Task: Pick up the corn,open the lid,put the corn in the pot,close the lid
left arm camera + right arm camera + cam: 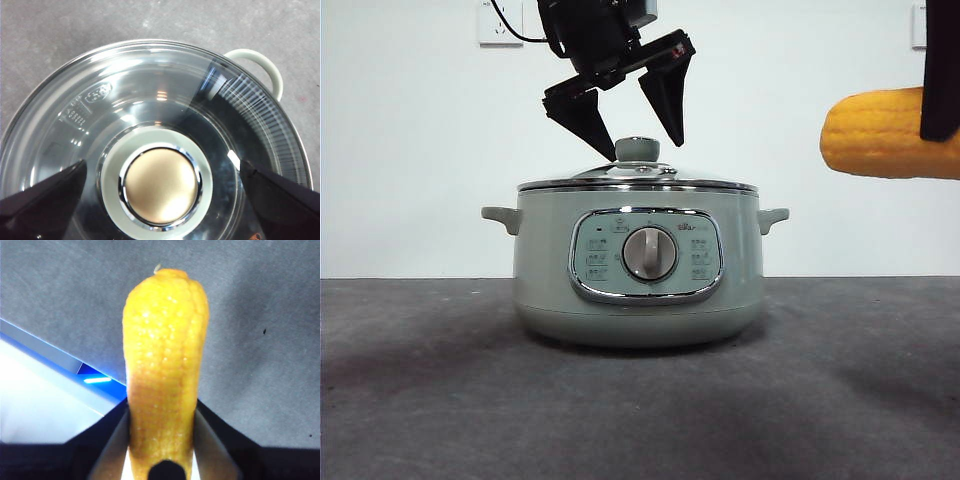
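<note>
Two hands are seen at work above a grey worktop (430, 400), on which the pot (635, 270) is set upright with its chrome-framed control panel (645, 255) and round dial (649, 253) turned toward the front camera. The lid (636, 178) is seated on the pot's rim, closed, with its pale green knob (637, 149) at the centre. The left hand (628, 115) is held directly over that knob, its two black jaws spread wide apart, one tip to each side of the knob and about level with it; no contact with the knob or the glass is shown. In the left wrist view the knob (160, 185) is seen from above, its metallic cap framed between the two jaw tips, and the glass of the lid (150, 100) fills most of the picture, with one of the pot's side handles (260, 67) visible beyond the rim. The corn (885, 132) is held in the air by the right hand (162, 440), well apart from the pot and higher than the lid, at the right edge of the front view, lying roughly level with its rounded end pointed toward the pot. In the right wrist view the jaws are clamped on the cob (165, 365), one on each side of it, and its tapered end is pointed away from the camera over the worktop.
</note>
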### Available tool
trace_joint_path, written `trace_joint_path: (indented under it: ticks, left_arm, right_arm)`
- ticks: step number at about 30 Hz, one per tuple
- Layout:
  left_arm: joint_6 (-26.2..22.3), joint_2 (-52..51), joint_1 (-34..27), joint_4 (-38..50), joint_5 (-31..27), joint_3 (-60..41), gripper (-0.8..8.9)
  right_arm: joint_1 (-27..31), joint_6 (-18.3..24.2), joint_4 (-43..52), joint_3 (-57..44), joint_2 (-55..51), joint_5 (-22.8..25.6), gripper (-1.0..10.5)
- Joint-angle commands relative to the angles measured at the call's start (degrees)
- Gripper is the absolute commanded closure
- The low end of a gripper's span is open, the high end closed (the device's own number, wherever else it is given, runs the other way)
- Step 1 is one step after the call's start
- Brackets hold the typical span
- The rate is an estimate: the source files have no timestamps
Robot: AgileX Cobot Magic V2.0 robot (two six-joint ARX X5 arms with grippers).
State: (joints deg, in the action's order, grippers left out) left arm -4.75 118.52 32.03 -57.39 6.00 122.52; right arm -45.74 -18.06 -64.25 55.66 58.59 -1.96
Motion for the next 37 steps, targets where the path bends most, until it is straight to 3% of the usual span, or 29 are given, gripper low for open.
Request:
trace_joint_path:
  ticks: [1, 6, 16, 27, 37]
  left_arm:
    - [-0.68, 0.76, 0.15, -0.28, -0.04, -0.15, 3.97]
    - [-0.7, 1.29, 0.26, -1.4, -0.04, -0.17, 4.37]
    - [-0.85, 1.6, 0.26, -1.25, -0.07, -0.17, 8.27]
    - [-0.87, -1.44, -0.13, 1.16, -0.04, -0.11, 8.26]
    - [-1.79, -8.13, -2.99, 3.45, -0.26, -0.11, 8.25]
  right_arm:
    - [-0.07, -0.39, 0.22, 0.11, 0.02, 0.0, 9.6]
    - [-0.07, -0.42, 0.15, 0.11, 0.02, 0.0, 9.6]
    - [-0.07, -0.42, -0.09, 0.11, 0.02, 0.0, 9.6]
    - [-0.04, -0.46, 1.79, 0.11, 0.02, 0.02, 9.6]
    - [-0.04, -3.37, 3.32, 3.61, 1.16, 0.04, 9.6]
